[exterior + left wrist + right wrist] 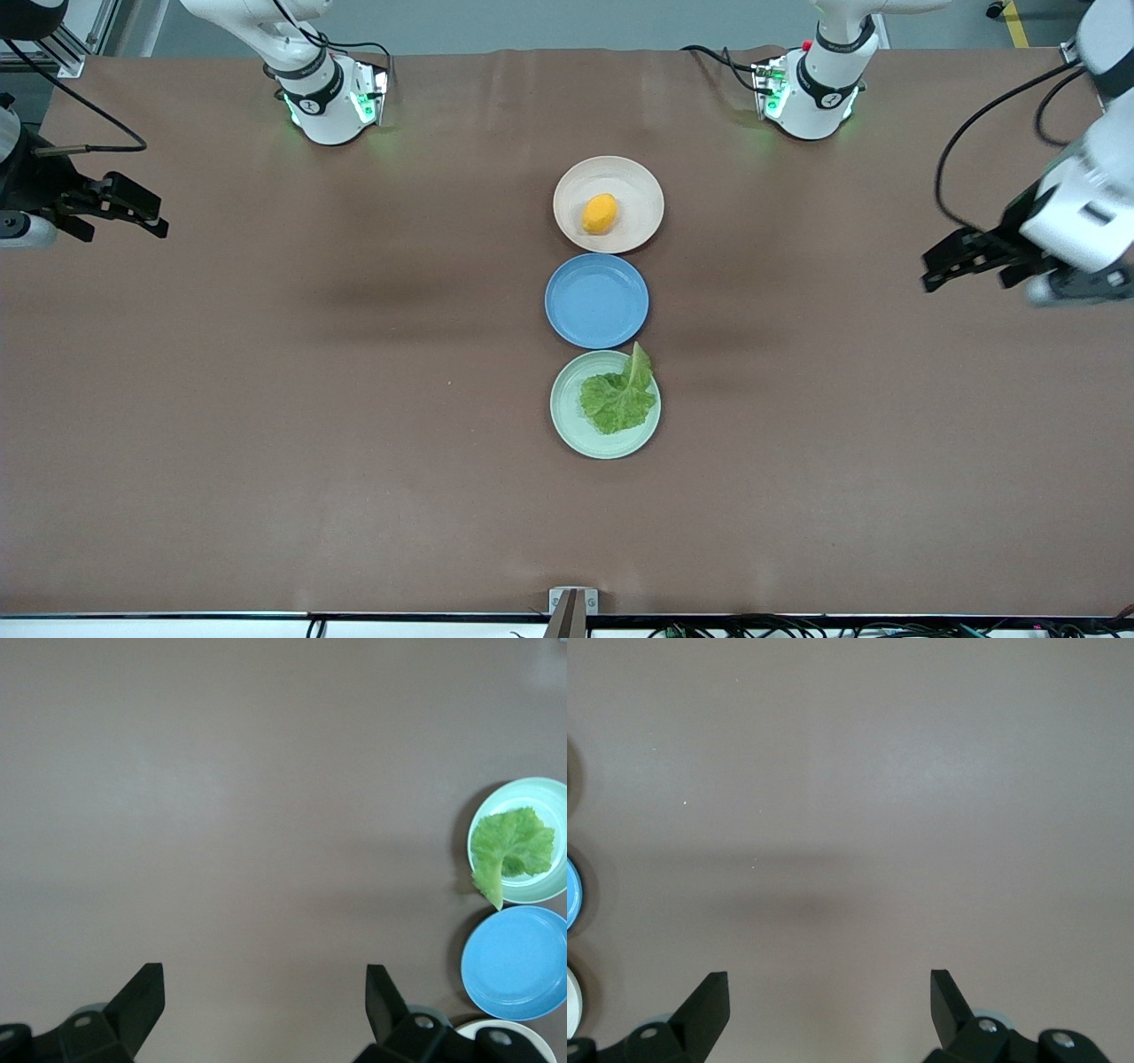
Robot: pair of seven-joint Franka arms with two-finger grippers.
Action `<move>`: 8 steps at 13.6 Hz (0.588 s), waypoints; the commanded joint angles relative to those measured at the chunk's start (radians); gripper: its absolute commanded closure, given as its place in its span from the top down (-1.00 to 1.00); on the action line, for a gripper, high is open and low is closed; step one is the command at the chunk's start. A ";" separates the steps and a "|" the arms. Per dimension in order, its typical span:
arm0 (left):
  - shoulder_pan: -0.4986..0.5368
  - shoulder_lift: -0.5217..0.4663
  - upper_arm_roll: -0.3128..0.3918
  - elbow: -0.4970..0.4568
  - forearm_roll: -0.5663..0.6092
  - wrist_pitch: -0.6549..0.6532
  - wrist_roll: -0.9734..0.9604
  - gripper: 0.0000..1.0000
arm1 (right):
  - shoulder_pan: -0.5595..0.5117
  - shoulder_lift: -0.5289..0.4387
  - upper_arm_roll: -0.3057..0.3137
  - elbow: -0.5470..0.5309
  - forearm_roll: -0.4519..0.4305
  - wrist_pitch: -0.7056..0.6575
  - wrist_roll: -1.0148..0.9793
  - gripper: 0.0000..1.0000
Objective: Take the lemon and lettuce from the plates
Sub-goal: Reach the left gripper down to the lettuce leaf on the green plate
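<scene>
Both pairs of fingers stand spread wide with nothing between them. The left gripper [961, 264] hangs over bare brown table [266, 399] at the left arm's end, and the right gripper [124, 213] hangs over bare table at the right arm's end. In each wrist view the two dark fingertips [142, 992] frame only empty tabletop, so neither hand is over its target yet.

From either set of fingers the goods lie well apart, toward the middle of the table, in a line of three plates. The lemon [600, 213] sits on the beige-cream plate [638, 182], the one closest to the robots' bases. The lettuce leaf [618, 399] lies on the pale mint plate [567, 416], closest to the front camera, its paler stem reaching over the rim toward the blue plate [596, 300], which stands empty between the other two. In the left wrist view the lettuce and mint plate show near the edge of the picture, far off from the fingertips.

By my reading, this is the opening step: nothing is picked, and both arms are poised to approach. The next move calls for each gripper to travel inward over one plate and descend with the jaws held wide. The lemon needs a straddle across its narrow width; the flat leaf needs a low pinch at a raised crinkle or the stem.
</scene>
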 commanded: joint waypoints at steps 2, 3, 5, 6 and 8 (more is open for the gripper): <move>-0.087 0.175 -0.004 0.118 -0.012 -0.015 -0.160 1.00 | 0.006 0.002 -0.006 0.011 0.016 -0.012 -0.004 1.00; -0.109 0.218 -0.004 0.141 -0.012 -0.015 -0.197 1.00 | 0.008 0.002 -0.006 0.011 0.016 -0.011 -0.004 1.00; -0.138 0.283 -0.004 0.175 -0.012 -0.002 -0.255 1.00 | 0.009 0.002 -0.006 0.013 0.016 -0.011 -0.004 1.00; -0.158 0.309 -0.004 0.186 -0.012 0.017 -0.283 1.00 | 0.008 0.002 -0.006 0.014 0.016 -0.009 -0.004 1.00; -0.192 0.349 -0.004 0.192 -0.012 0.096 -0.385 1.00 | 0.008 0.004 -0.007 0.021 0.014 -0.012 -0.003 1.00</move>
